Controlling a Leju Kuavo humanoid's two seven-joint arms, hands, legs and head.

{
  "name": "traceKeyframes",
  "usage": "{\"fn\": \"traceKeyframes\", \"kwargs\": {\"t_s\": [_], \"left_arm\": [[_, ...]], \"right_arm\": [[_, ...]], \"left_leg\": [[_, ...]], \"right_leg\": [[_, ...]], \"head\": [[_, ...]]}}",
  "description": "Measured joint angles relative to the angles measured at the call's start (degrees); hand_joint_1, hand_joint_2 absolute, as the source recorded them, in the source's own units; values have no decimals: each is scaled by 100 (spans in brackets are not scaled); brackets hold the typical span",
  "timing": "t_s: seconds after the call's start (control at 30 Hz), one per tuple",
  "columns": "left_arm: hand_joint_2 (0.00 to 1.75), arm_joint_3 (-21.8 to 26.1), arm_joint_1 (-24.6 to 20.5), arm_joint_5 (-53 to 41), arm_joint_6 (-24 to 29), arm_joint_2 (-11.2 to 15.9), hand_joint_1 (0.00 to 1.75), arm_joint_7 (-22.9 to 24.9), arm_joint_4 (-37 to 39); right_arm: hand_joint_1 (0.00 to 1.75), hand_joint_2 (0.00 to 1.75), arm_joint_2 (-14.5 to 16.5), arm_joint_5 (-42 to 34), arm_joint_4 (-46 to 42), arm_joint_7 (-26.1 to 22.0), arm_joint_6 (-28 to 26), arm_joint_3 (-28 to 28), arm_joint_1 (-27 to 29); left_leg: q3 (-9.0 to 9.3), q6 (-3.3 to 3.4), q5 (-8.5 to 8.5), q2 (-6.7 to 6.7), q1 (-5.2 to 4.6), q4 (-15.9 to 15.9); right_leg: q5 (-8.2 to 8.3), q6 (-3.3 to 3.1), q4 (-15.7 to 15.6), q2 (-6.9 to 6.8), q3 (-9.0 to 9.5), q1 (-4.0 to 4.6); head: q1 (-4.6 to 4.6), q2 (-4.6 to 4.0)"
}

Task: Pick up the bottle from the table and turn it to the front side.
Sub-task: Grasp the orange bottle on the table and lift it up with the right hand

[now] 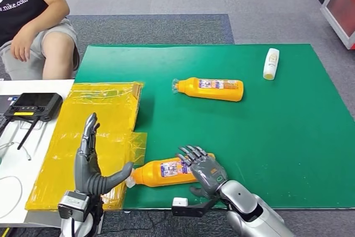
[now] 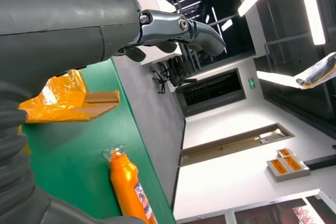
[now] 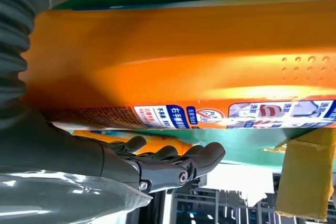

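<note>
Two orange bottles lie flat on the mat (image 1: 272,148); target is the near one (image 1: 167,171), close to the front edge, cap toward the yellow bag (image 1: 100,137). Right hand (image 1: 205,167) is draped over its base end, fingers open across the body; it's not clamped. Left hand (image 1: 90,159) has fingers spread, thumb tip well above the cap. Suggest closing firmly mid-body and lifting clear before rolling, or it'll slip.

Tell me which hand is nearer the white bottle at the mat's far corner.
Right. The right hand rests on the near orange bottle, well short of the small white bottle; the left hand is raised over the yellow plastic sheet, farther off.
</note>
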Motion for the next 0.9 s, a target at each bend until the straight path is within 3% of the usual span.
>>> {"fn": "traceKeyframes", "kwargs": {"t_s": [0.17,0.4,0.53,0.9], "left_arm": [[175,1,0,0,21,0,0,-5,0],[175,4,1,-1,103,2,0,-7,0],[175,8,0,-2,112,4,0,-7,1],[175,23,-7,13,127,4,0,-7,2]], "right_arm": [[0,175,1,-65,34,39,22,32,-31],[5,175,30,424,365,508,137,136,-327],[173,175,45,563,690,592,162,155,-549],[175,175,97,980,1330,839,18,154,-841]], "left_leg": [[2,-1,1,0,0,0],[16,-1,3,1,0,0],[39,3,2,1,0,0],[69,11,12,1,-1,0]], "right_leg": [[1,-1,0,0,2,0],[4,-2,-2,1,11,0],[4,-2,-5,1,33,0],[19,3,-12,1,61,0]], "head": [[0,0],[1,0],[1,0],[0,0]]}}
